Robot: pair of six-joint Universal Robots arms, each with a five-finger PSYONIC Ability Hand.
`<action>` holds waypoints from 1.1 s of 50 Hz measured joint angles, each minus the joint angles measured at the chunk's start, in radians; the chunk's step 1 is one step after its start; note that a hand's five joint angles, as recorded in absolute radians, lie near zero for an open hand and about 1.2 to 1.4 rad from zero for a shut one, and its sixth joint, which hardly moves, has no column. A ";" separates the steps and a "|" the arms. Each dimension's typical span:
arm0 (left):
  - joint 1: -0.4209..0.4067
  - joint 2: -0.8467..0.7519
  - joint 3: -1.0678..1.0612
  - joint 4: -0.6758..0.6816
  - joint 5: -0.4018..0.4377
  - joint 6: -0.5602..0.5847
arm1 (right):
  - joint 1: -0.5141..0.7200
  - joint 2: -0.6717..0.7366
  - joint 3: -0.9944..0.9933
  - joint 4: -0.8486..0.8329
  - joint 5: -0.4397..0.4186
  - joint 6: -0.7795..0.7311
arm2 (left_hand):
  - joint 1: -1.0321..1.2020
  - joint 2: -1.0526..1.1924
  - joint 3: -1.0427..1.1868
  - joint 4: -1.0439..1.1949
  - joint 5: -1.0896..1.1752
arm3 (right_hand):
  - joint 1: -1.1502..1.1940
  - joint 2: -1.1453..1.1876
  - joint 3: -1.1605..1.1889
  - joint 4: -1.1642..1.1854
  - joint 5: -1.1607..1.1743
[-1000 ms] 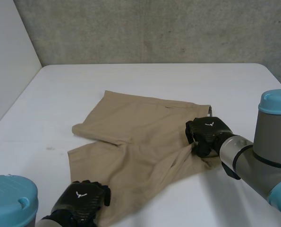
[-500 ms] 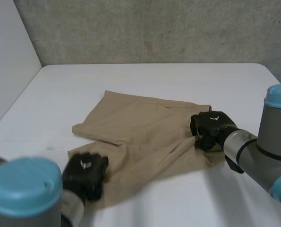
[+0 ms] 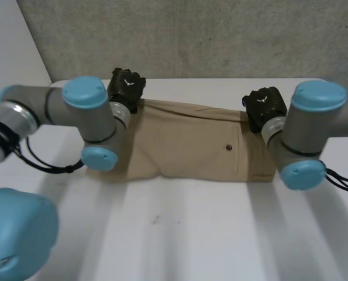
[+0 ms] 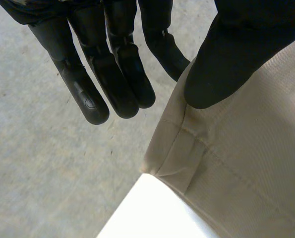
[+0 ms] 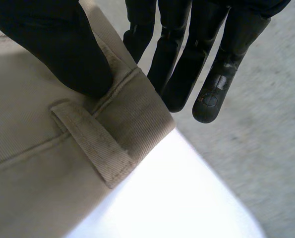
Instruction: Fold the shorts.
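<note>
The white table (image 3: 179,234) has its widest bare stretch on the robot's side of the shorts; beyond them there is a narrow strip before the grey wall (image 3: 191,35). The tan shorts (image 3: 185,143) hang from the two hands in a long band over the far half of the table. Their near edge is a soft, fairly straight fold and their far edge runs between the two hands. The left arm (image 3: 74,111) lies over the shorts' left end, and the right arm (image 3: 305,129) stands over their right end.

The left hand (image 3: 126,86) is at the shorts' far left corner, on the leg hem. Its thumb is down on the cloth and its fingers (image 4: 112,74) are straight and close together just past the edge, the nearest one apparently behind the cloth, pinching it. The right hand (image 3: 266,104) is at the far right corner, with its thumb on the waistband and straight fingers (image 5: 211,74) past the edge, nipping the cloth the same way.

A belt loop (image 5: 92,144) lies just beside that thumb. A dark button (image 3: 228,147) sits on the shorts' right half.
</note>
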 measured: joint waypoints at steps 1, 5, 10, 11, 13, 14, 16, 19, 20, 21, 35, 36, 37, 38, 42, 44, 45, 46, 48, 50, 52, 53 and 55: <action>0.001 -0.037 0.041 0.008 0.014 0.000 | 0.001 0.028 -0.022 -0.026 0.006 -0.025 | 0.000 0.000 0.000 0.000 0.000 | 0.000 0.000 0.000 0.000 0.000; 0.003 -0.176 0.187 0.055 0.077 0.001 | 0.005 0.159 -0.120 -0.126 0.015 -0.129 | 0.000 0.001 0.000 0.003 0.000 | 0.000 0.000 -0.001 -0.001 0.000; 0.001 -0.262 0.250 0.140 0.116 0.001 | 0.008 0.275 -0.215 -0.175 -0.002 -0.200 | -0.497 -0.461 -0.454 -0.438 -0.425 | -0.578 -0.615 -0.607 -0.589 -0.563; 0.000 -0.269 0.249 0.159 0.116 0.000 | 0.009 0.287 -0.229 -0.178 -0.007 -0.202 | -0.727 -0.673 -0.663 -0.652 -0.634 | -0.696 -0.788 -0.761 -0.761 -0.735; -0.005 -0.267 0.235 0.195 0.107 -0.002 | 0.009 0.289 -0.241 -0.180 -0.013 -0.183 | -0.940 -0.930 -0.916 -0.925 -0.870 | -0.767 -0.924 -0.930 -0.924 -0.882; -0.006 -0.264 0.231 0.201 0.104 -0.003 | 0.009 0.286 -0.242 -0.181 -0.014 -0.174 | -0.940 -0.930 -0.916 -0.925 -0.870 | -0.767 -0.924 -0.930 -0.924 -0.882; -0.011 -0.237 0.199 0.226 0.081 -0.007 | 0.008 0.254 -0.235 -0.179 -0.016 -0.122 | -0.958 -0.993 -0.973 -0.991 -0.923 | -0.774 -0.955 -0.977 -0.953 -0.917; -0.016 -0.156 0.121 0.243 0.033 -0.024 | 0.003 0.158 -0.182 -0.171 -0.017 0.015 | -0.958 -0.995 -0.973 -0.991 -0.923 | -0.774 -0.955 -0.977 -0.953 -0.922; -0.016 -0.139 0.103 0.244 0.025 -0.029 | 0.002 0.128 -0.163 -0.166 -0.019 0.054 | -0.958 -0.995 -0.973 -0.991 -0.923 | -0.774 -0.955 -0.977 -0.953 -0.922; -0.016 -0.139 0.103 0.244 0.025 -0.029 | 0.002 0.128 -0.163 -0.166 -0.019 0.054 | -0.958 -0.995 -0.973 -0.991 -0.923 | -0.774 -0.955 -0.977 -0.953 -0.922; 0.034 0.314 -0.599 0.228 -0.017 -0.233 | -0.063 -0.214 0.297 0.149 -0.127 0.358 | -0.958 -0.996 -0.973 -0.991 -0.923 | -0.599 -0.741 -0.748 -0.749 -0.736; 0.042 0.334 -0.653 0.228 -0.008 -0.240 | -0.068 -0.208 0.331 0.152 -0.130 0.352 | -0.958 -0.996 -0.973 -0.991 -0.923 | -0.501 -0.617 -0.628 -0.633 -0.630; 0.042 0.334 -0.653 0.228 -0.008 -0.240 | -0.068 -0.208 0.331 0.152 -0.130 0.352 | -0.958 -0.996 -0.973 -0.991 -0.923 | -0.501 -0.617 -0.628 -0.633 -0.630; 0.053 0.353 -0.706 0.228 -0.001 -0.244 | -0.073 -0.194 0.356 0.140 -0.130 0.344 | -0.958 -0.996 -0.973 -0.991 -0.923 | -0.454 -0.558 -0.572 -0.576 -0.574; 0.072 0.371 -0.759 0.228 0.005 -0.245 | -0.077 -0.161 0.375 0.103 -0.121 0.334 | -0.958 -0.996 -0.973 -0.991 -0.923 | -0.428 -0.530 -0.542 -0.543 -0.544; 0.081 0.377 -0.775 0.228 0.005 -0.244 | -0.079 -0.133 0.376 0.074 -0.109 0.326 | -0.958 -0.996 -0.973 -0.991 -0.923 | -0.322 -0.406 -0.419 -0.421 -0.426; 0.081 0.377 -0.775 0.228 0.005 -0.244 | -0.079 -0.133 0.376 0.074 -0.109 0.326 | -0.958 -0.996 -0.973 -0.991 -0.923 | -0.322 -0.406 -0.419 -0.421 -0.426; 0.086 0.379 -0.782 0.228 0.005 -0.243 | -0.079 -0.120 0.375 0.063 -0.102 0.320 | -0.958 -0.996 -0.973 -0.991 -0.923 | -0.322 -0.406 -0.419 -0.421 -0.426; 0.089 0.381 -0.787 0.228 0.004 -0.243 | -0.084 -0.107 0.372 0.050 -0.089 0.308 | -0.958 -0.996 -0.973 -0.991 -0.923 | -0.199 -0.138 -0.147 -0.153 -0.173; 0.092 0.383 -0.791 0.228 0.003 -0.243 | -0.091 -0.102 0.370 0.044 -0.078 0.298 | -0.958 -0.996 -0.973 -0.991 -0.923 | -0.174 -0.062 -0.082 -0.064 -0.099; 0.095 0.388 -0.794 0.228 0.001 -0.243 | -0.110 -0.104 0.371 0.036 -0.060 0.277 | -0.958 -0.996 -0.973 -0.991 -0.923 | -0.161 -0.028 -0.055 -0.015 -0.072; 0.095 0.393 -0.797 0.228 0.001 -0.243 | -0.118 -0.111 0.373 0.034 -0.056 0.268 | -0.958 -0.996 -0.973 -0.991 -0.923 | -0.133 -0.020 -0.035 -0.002 -0.071; 0.096 0.413 -0.806 0.228 0.000 -0.243 | -0.145 -0.147 0.378 0.031 -0.047 0.232 | -0.958 -0.996 -0.973 -0.991 -0.923 | -0.100 -0.012 -0.028 -0.001 -0.071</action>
